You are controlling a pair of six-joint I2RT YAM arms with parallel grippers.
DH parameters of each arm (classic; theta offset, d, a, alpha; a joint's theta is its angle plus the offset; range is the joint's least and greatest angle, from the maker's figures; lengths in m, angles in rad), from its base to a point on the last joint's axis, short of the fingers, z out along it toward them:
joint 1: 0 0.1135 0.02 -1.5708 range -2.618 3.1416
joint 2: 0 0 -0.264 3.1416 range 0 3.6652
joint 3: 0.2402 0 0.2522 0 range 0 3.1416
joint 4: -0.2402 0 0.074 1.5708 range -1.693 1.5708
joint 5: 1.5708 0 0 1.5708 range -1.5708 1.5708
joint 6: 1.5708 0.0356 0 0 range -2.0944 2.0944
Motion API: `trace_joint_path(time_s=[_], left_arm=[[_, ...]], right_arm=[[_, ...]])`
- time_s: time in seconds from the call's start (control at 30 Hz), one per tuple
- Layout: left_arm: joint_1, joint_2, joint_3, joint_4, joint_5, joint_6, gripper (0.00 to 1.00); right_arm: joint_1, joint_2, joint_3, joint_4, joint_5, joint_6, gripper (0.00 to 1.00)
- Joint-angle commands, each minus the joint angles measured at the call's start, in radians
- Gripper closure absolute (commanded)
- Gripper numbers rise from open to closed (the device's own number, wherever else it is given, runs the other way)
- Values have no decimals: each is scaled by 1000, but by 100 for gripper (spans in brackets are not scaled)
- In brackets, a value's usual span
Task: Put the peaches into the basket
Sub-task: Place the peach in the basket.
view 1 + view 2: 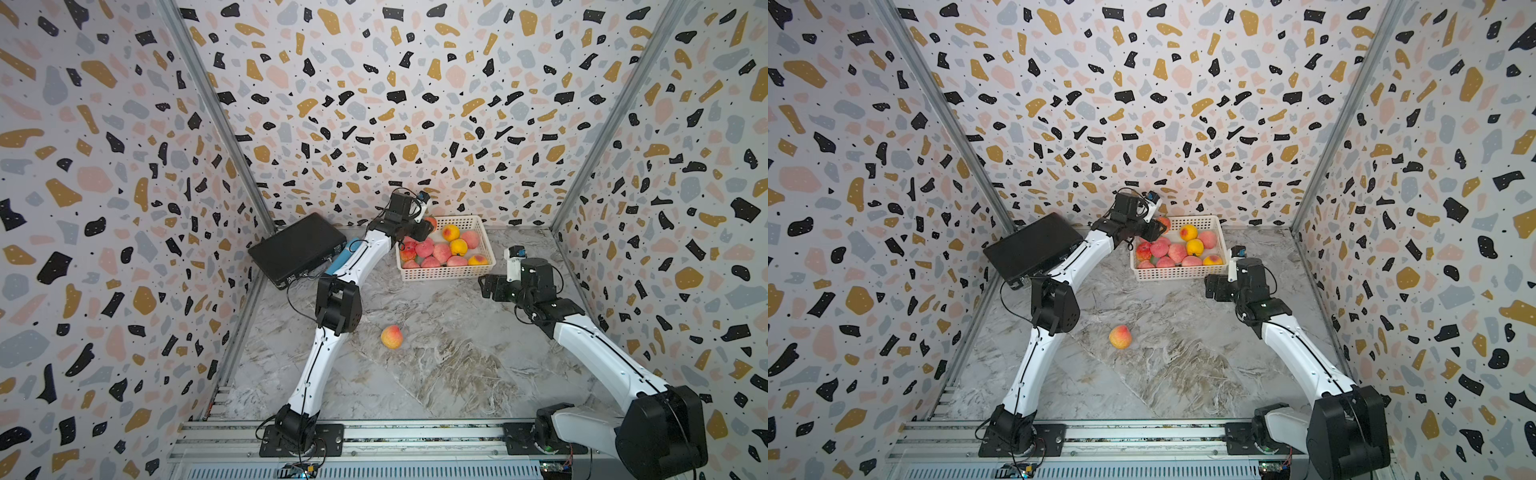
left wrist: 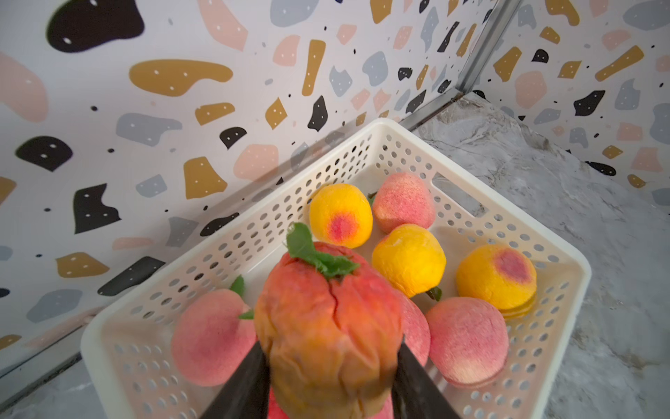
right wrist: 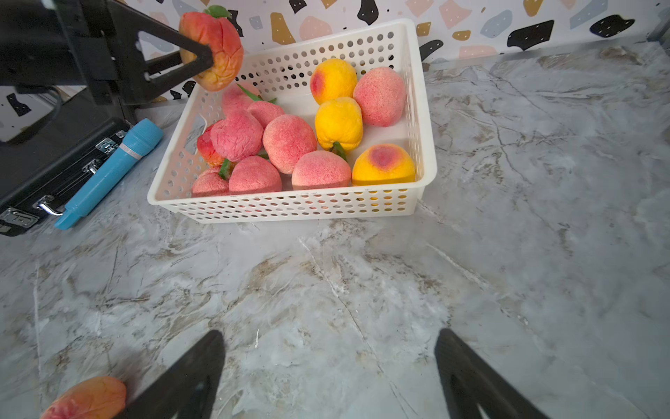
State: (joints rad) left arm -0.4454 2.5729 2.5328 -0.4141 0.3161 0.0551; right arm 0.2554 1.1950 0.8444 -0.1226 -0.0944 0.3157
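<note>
The white perforated basket (image 1: 446,274) (image 1: 1179,274) (image 2: 384,125) (image 3: 290,208) stands by the back wall with several pink and yellow peaches (image 1: 441,251) (image 3: 288,143) in it. My left gripper (image 1: 426,229) (image 2: 330,346) (image 3: 208,54) is shut on a red-orange, leafed peach (image 1: 432,222) (image 1: 1165,222) (image 2: 326,319) (image 3: 214,47), held above the basket's far left corner. One more orange-pink peach (image 1: 391,336) (image 1: 1120,336) (image 3: 87,397) lies on the table, nearer the front. My right gripper (image 1: 488,286) (image 1: 1214,286) (image 3: 329,333) hangs open and empty over the table in front of the basket's near right corner.
A flat black case (image 1: 297,249) (image 3: 36,170) lies left of the basket, with a blue cylinder (image 1: 338,259) (image 3: 108,174) beside it, partly under my left arm. Patterned walls close the table at the back and both sides.
</note>
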Motion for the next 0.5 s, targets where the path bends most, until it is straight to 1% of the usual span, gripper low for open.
trace_joint_path(time_s=[0.0,0.3,0.47], left_arm=[[20,26,57,109,49,-26,49],[22,54,20,156,91,-17,31],[21,49,13,152,102,-23,30]], right_arm=[[-2,-34,29,-22,-31,23,8],[-2,-31,38,-23,-48,28,8],[-1,-29,40,-25,-52,32,8]])
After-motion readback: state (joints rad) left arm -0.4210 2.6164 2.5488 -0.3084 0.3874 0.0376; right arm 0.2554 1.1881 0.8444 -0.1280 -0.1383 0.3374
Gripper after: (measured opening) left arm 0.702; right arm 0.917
